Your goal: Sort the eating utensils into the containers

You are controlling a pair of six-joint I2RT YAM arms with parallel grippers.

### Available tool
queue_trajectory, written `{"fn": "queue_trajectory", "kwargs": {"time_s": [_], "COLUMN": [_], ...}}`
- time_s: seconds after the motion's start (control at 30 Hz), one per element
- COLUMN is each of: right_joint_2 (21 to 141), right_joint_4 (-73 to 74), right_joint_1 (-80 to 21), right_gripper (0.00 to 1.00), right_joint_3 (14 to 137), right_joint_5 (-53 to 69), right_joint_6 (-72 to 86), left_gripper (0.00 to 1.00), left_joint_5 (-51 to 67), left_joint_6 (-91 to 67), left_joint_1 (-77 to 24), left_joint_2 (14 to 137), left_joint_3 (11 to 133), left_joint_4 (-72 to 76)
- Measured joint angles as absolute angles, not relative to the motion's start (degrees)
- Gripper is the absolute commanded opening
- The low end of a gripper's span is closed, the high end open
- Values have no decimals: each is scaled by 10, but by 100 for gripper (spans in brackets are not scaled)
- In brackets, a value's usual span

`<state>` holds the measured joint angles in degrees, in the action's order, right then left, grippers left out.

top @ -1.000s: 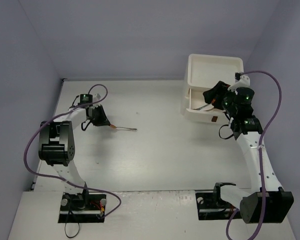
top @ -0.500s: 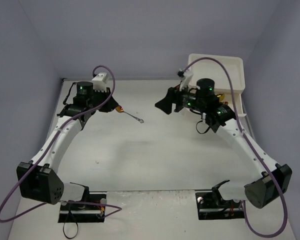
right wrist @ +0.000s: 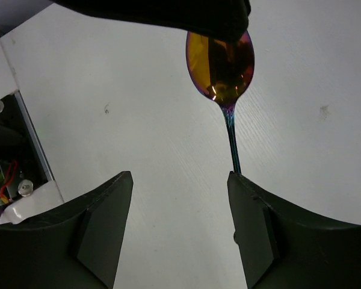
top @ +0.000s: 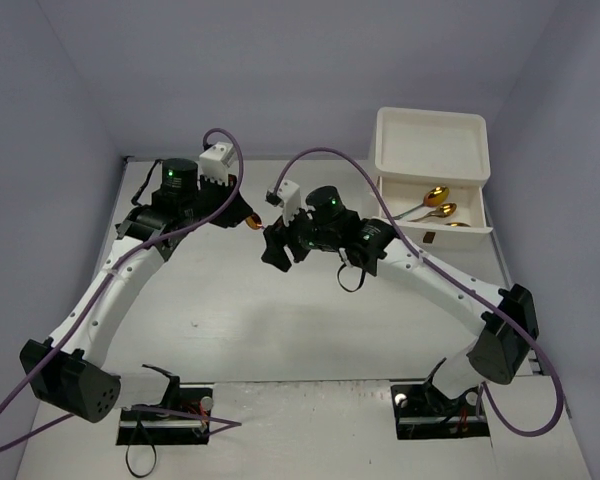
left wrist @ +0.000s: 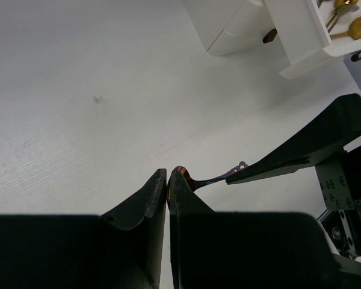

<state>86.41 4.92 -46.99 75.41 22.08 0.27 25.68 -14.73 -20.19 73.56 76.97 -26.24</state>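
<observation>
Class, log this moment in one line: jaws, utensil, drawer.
left jaws: shut on bowl of gold-bowled, teal-handled metal spoon | right jaws: open, at its handle tip | cream plastic cabinet: one drawer open, gold spoons inside

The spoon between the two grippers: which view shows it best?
Right wrist. It shows the spoon nearly whole: iridescent gold bowl pinched by the left gripper, thin handle reaching toward the open right gripper. Left wrist shows only a sliver of bowl and the handle; top external, just an orange glint.

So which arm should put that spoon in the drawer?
Right. The right gripper is open at the spoon's handle, and the open drawer is on its side. The left gripper pinches the bowl.
</observation>
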Motion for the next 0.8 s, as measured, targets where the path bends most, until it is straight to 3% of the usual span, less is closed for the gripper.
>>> {"fn": "queue_trajectory", "kwargs": {"time_s": [0.37,0.67,0.8], "right_joint_2": [880,889,908], "right_joint_4": [50,50,50], "right_joint_1": [-497,-503,-504], "right_gripper": [55,47,27], "right_joint_3": [776,780,780], "right_joint_5": [120,116,131], "right_joint_6": [-39,-46,-44], "left_gripper": [0,0,0], "left_joint_5": [261,261,261], "left_joint_6": [-127,-123,-123], "left_joint_1": [-221,-227,-231], "left_joint_2": [726,726,726], "left_joint_3": [771,773,782], "left_joint_4": [-306,-313,-315]}}
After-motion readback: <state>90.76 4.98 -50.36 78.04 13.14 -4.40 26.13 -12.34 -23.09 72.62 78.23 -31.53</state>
